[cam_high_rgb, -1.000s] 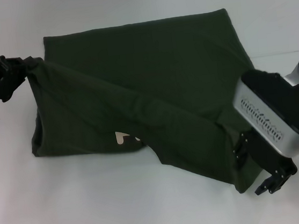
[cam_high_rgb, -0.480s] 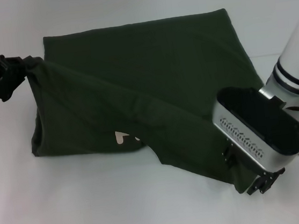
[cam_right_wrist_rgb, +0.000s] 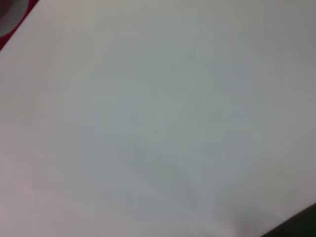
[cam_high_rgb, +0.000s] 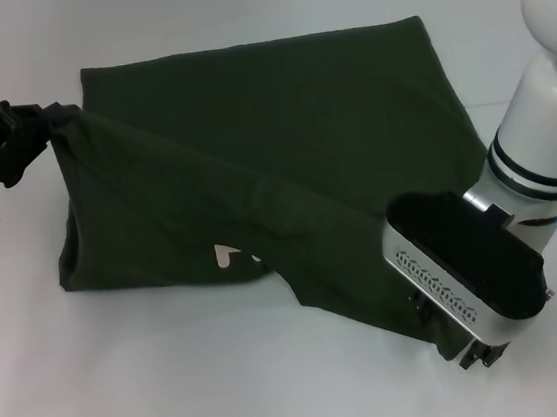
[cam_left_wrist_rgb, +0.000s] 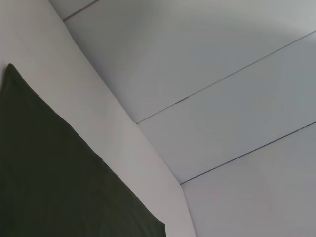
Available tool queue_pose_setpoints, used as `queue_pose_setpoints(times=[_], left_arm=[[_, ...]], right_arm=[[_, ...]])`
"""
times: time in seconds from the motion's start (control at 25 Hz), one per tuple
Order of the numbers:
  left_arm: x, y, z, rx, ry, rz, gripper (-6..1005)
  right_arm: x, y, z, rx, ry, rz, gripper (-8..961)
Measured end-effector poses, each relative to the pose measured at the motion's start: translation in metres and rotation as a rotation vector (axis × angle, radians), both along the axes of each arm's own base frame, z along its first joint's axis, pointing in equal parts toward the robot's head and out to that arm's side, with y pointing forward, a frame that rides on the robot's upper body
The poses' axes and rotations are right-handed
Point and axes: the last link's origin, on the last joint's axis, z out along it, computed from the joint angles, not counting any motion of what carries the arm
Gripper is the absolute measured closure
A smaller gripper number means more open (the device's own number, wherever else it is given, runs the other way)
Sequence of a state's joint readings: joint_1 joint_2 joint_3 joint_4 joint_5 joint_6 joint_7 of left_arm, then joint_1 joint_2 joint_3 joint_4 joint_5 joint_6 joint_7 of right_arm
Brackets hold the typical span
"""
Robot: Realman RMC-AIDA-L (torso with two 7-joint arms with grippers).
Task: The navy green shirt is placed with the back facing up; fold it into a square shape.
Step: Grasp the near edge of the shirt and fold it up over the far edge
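One shirt [cam_high_rgb: 283,158] on the table [cam_high_rgb: 180,401]; two grippers: left gripper [cam_high_rgb: 32,124] clamped on its ten o'clock corner, right gripper [cam_high_rgb: 473,355] at five o'clock, jaw state unclear

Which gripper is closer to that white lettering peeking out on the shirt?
Right. The right gripper is at the shirt's near corner; the left gripper holds the far left corner, farther from the lettering.

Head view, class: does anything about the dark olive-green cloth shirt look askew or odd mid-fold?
Yes. The dark olive-green cloth shirt has a slanted fold, stretched between the left gripper at its far left corner and the right gripper at its near right corner. A bit of cream lettering peeks out beneath the fold.
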State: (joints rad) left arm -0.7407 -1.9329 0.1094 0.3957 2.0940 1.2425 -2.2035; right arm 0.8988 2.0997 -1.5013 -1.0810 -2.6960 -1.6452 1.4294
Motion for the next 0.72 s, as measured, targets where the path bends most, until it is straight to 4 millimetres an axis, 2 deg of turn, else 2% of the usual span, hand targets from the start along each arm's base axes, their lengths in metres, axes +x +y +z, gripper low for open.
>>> queue_pose_setpoints(times=[0.36, 0.72], left_arm=[[-0.0002, -0.0014, -0.0032, -0.010, 0.003, -0.001, 970], [0.0007, -0.0013, -0.0043, -0.015, 0.009, -0.006, 970]], right_arm=[[0.0062, 0.0004, -0.0087, 0.008, -0.014, 0.013, 319], [0.0063, 0.0031, -0.0089, 0.041, -0.010, 0.001, 460]])
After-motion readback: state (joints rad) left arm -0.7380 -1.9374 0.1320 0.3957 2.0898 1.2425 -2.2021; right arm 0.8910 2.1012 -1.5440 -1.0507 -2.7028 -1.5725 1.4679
